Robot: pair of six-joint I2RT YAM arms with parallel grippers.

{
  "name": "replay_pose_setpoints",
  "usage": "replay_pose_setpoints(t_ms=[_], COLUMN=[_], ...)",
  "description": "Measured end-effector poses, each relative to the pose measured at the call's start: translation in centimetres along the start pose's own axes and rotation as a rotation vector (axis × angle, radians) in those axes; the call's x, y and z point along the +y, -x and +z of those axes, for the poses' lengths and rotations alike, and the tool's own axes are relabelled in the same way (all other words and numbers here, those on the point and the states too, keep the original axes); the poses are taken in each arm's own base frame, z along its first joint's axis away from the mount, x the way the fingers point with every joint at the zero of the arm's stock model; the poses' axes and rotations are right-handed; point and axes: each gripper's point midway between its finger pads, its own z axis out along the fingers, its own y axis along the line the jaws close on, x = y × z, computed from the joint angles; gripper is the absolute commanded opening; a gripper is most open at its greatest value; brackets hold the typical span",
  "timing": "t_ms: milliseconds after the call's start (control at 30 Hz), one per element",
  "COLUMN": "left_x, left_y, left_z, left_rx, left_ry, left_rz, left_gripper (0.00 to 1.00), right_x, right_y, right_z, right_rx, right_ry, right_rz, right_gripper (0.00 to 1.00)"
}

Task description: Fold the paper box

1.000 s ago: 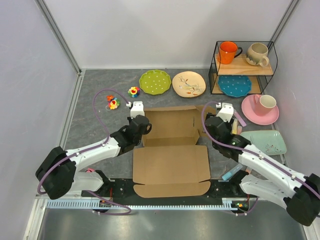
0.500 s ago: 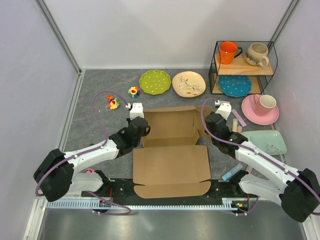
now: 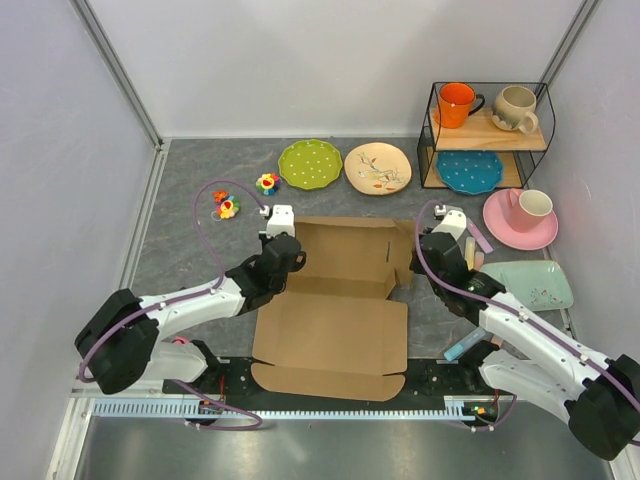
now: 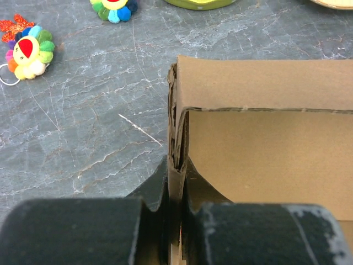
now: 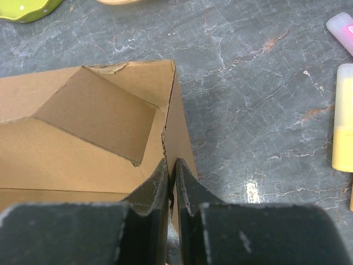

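The paper box (image 3: pixel 335 325) is brown cardboard in the middle of the table: a flat panel with a front flap lies nearest me, and a shallow tray with raised walls stands behind it. My left gripper (image 3: pixel 290 263) is shut on the folded left wall (image 4: pixel 177 121), with one finger (image 4: pixel 154 185) outside it and the other inside. My right gripper (image 3: pixel 413 262) is shut on the right wall (image 5: pixel 179 132), its fingertips (image 5: pixel 160 182) pinching the edge. An inner flap (image 5: pixel 94 113) leans into the tray by the far right corner.
A green plate (image 3: pixel 310 163) and a beige plate (image 3: pixel 377 167) lie behind the box. Toy flowers (image 3: pixel 227 207) lie at the back left. On the right are a wire rack (image 3: pixel 487 140) with mugs and a blue plate, a pink cup on its saucer (image 3: pixel 520 217), a pale green tray (image 3: pixel 540 285), and a yellow stick (image 5: pixel 343 118).
My right gripper has closed onto the right wall, which now stands up. The box has slid a little left and toward me. My left gripper kept its hold.
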Motion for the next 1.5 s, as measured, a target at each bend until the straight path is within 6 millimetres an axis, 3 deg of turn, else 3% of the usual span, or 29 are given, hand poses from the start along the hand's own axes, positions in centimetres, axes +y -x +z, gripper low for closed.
replay_pose_setpoints(t_ms=[400, 433, 567, 667, 733, 933, 1033, 1167, 1267, 1500], left_x=[-0.2, -0.2, 0.0, -0.3, -0.3, -0.3, -0.4, -0.4, -0.4, -0.4], left_y=[0.1, 0.1, 0.1, 0.1, 0.0, 0.0, 0.0, 0.0, 0.0, 0.0], left_z=[0.2, 0.2, 0.3, 0.1, 0.1, 0.1, 0.1, 0.1, 0.1, 0.1], left_rx=[-0.025, -0.025, -0.020, -0.015, -0.013, -0.004, -0.001, 0.001, 0.002, 0.004], left_ry=[0.030, 0.036, 0.055, 0.048, 0.047, 0.051, 0.052, 0.053, 0.053, 0.053], left_rz=[0.024, 0.026, 0.037, 0.040, 0.042, 0.048, 0.051, 0.053, 0.054, 0.056], left_gripper=[0.02, 0.02, 0.02, 0.02, 0.02, 0.02, 0.02, 0.02, 0.02, 0.02], right_x=[0.6, 0.7, 1.5, 2.0, 1.9, 3.2, 3.8, 4.6, 4.7, 4.6], right_y=[-0.8, -0.9, -1.0, -1.1, -0.1, 7.3, 9.1, 8.3, 6.0, 4.9], right_z=[0.0, -0.1, -0.8, -2.0, -2.9, -5.8, -5.9, -4.1, -2.1, -0.6], right_rx=[0.001, 0.001, 0.008, 0.021, 0.005, -0.141, -0.168, -0.114, -0.030, 0.011], right_ry=[0.050, 0.055, 0.097, 0.135, 0.138, 0.152, 0.149, 0.131, 0.113, 0.089], right_rz=[0.014, 0.012, 0.008, -0.025, -0.044, -0.084, -0.130, -0.226, -0.310, -0.398], right_gripper=[0.16, 0.20, 0.54, 0.66, 0.70, 0.74, 0.75, 0.73, 0.72, 0.70])
